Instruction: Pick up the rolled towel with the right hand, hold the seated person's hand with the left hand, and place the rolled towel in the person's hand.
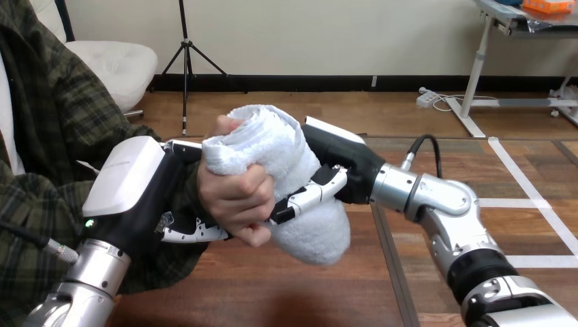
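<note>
A robot's left hand (129,184) clasps the person's hand (235,194) at the wrist, fingers (194,235) curled beneath and thumb above, as the rolled towel (272,146) is passed over above the wooden table (286,293). The white towel stands nearly upright in the person's grip, with their fingers wrapped round its middle, while the robot's right hand (334,160) grasps it from the other side, one finger (310,194) laid across the roll with its tip just beside the person's fingers. Pick-up, support of the hand and delivery all appear done; what seems left is for both robot hands to let go and draw clear. Nothing else crowds the exchange, though that finger so close to the person's grip could tug the towel loose if pulled away carelessly
</note>
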Motion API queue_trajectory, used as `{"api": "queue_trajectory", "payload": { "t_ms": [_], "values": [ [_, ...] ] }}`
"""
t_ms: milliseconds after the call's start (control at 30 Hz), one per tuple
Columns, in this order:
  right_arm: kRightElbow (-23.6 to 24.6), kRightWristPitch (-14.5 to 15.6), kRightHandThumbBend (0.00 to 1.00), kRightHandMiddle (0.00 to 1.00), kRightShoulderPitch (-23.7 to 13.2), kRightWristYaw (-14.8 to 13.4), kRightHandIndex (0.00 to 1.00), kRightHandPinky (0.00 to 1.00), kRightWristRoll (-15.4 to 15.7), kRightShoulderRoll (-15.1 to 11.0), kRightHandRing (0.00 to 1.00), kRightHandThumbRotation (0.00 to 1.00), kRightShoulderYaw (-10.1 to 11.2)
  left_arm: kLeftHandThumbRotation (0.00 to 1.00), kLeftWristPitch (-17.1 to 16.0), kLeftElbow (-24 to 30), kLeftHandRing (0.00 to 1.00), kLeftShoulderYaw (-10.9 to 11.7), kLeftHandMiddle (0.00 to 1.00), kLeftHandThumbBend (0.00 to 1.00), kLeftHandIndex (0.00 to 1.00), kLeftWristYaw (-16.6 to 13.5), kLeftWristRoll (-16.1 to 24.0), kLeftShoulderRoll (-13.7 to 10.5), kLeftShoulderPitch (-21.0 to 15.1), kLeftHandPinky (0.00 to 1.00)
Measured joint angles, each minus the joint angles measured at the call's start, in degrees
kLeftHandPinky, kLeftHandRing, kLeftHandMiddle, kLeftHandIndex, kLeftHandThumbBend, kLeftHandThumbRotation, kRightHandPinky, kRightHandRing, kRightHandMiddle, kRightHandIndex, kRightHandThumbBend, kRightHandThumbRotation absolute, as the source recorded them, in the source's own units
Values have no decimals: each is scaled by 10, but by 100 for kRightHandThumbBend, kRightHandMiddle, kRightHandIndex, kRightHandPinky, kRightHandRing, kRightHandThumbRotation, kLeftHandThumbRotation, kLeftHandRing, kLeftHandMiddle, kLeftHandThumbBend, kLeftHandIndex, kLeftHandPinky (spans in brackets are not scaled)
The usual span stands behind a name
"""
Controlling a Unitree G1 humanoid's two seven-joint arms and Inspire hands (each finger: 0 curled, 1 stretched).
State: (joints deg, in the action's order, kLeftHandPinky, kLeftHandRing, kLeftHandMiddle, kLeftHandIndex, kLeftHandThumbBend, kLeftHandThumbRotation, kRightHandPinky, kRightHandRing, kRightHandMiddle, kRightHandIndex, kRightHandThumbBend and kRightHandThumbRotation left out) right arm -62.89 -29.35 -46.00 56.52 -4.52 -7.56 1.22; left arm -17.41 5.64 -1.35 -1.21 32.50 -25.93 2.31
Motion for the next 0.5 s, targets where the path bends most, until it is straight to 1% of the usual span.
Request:
{"api": "queue_trajectory", "payload": {
  "t_ms": [100,167,300,500],
  "values": [
    [18,3,100,98,3,0,97,92,0,-4,97,37,-5,0,-2,0,29,1,37,94,37,0,-1,0,0,24],
    [26,5,100,99,5,0,98,95,0,-8,98,39,-6,0,-2,0,29,2,37,94,37,0,-2,0,0,24],
    [43,9,100,99,8,0,99,98,0,-15,99,41,-8,0,-3,0,31,3,38,95,39,1,-5,0,0,25],
    [60,17,100,100,16,-3,100,100,0,-17,100,43,-9,2,-8,-2,41,4,47,98,49,1,-7,-1,-1,36]
  ]
}}
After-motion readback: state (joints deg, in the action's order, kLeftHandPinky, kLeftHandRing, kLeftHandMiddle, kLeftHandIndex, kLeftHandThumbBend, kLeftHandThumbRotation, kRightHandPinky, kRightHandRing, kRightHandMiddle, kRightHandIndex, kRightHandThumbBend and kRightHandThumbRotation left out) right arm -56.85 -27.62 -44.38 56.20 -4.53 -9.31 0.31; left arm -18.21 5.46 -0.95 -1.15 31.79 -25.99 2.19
